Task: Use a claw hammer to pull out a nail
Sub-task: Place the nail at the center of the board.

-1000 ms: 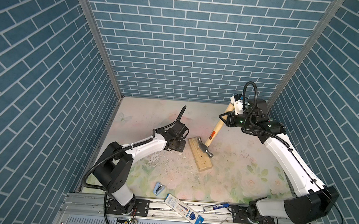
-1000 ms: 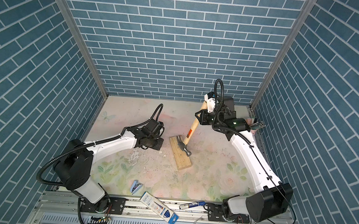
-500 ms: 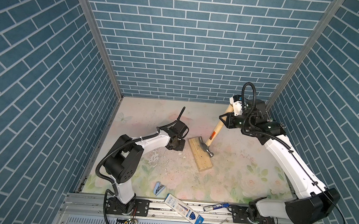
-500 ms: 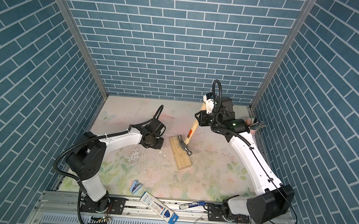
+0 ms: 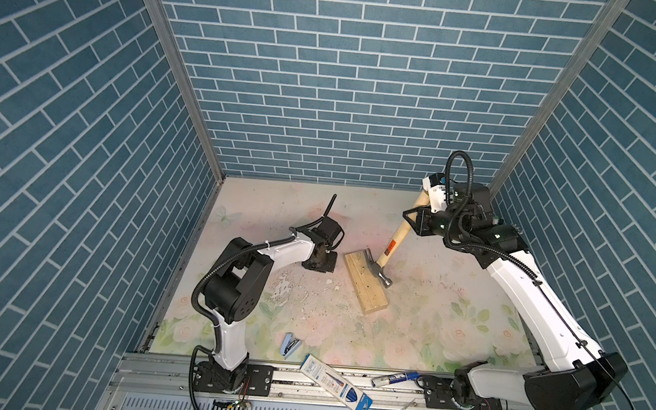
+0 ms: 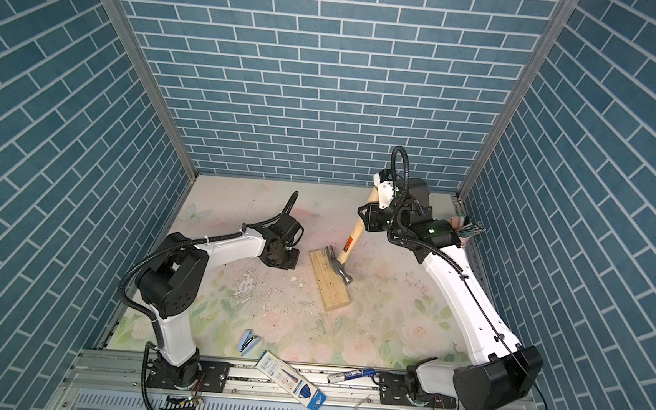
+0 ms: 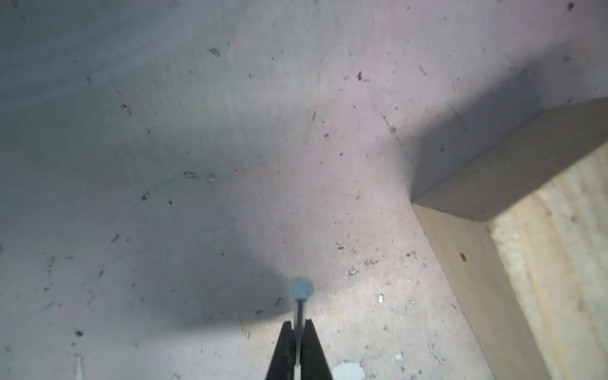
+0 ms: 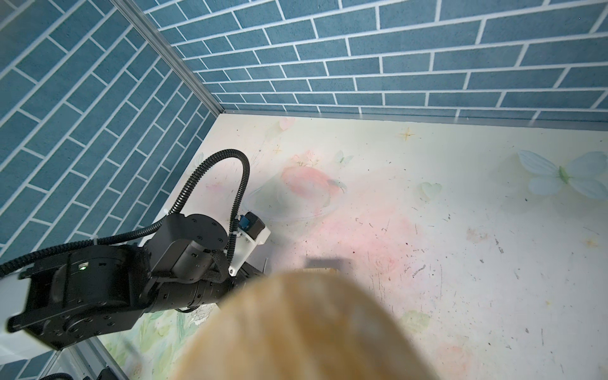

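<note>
Only the left arm has shifted: its big black joint has swung in from the wall side toward the table (image 5: 429,322), while hammer and right arm sit as before.

Nearest the rail lie a pen box (image 5: 334,382) and a blue stapler (image 5: 290,345) (neither in the way). Further in, the left gripper (image 7: 298,332) is pinched shut on a thin nail (image 7: 300,289), whose head pokes past the fingertips, just beside the far end of the wooden block (image 5: 367,293).

On that same end rests the steel head of the claw hammer (image 5: 393,243); whether its claw hooks anything is too small to tell. From the head, the handle's long axis climbs back and rightward, tilted, into the right gripper (image 5: 413,222), which is clamped around it near the butt.

So the hammer's head lies below and left of its own pincer. By my judgement only the right arm has leverage, and prying means rocking the handle about the head.
</note>
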`<state>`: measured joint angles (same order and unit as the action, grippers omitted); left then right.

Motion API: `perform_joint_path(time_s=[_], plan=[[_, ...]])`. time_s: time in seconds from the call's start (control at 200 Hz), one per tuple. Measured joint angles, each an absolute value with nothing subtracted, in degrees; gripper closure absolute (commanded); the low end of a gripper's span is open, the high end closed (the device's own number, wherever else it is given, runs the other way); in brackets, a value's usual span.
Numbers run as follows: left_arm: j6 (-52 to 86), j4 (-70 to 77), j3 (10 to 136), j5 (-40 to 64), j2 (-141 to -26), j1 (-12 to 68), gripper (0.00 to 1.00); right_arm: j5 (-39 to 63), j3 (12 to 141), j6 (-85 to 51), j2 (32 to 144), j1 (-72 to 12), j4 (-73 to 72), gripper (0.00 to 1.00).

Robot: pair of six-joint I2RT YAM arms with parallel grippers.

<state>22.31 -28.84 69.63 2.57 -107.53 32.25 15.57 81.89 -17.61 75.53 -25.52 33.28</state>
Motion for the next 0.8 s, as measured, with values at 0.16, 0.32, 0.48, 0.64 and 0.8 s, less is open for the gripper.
perform_joint_path(time_s=[0.16, 0.32, 0.48, 0.64, 0.8], plan=[[22.70, -29.08, 70.28, 2.35, -108.47, 31.81, 0.96, 15.55, 81.89, -17.63, 75.18, -25.52, 33.45, 1.00], [23.14, -29.47, 70.63, 2.17, -108.95, 31.48, 0.94, 15.44, 81.89, -17.61, 75.05, -25.52, 33.45, 1.00], [23.57, -29.69, 71.50, 2.17, -110.13, 31.38, 0.93, 15.22, 81.89, -17.61, 75.02, -25.52, 33.45, 1.00], [23.88, -29.74, 72.07, 2.20, -110.50, 31.24, 0.90, 15.18, 81.89, -17.61, 74.98, -25.52, 33.47, 1.00], [24.47, -29.69, 72.29, 2.24, -110.87, 31.09, 0.85, 15.16, 81.56, -17.61, 74.87, -25.52, 33.47, 1.00]])
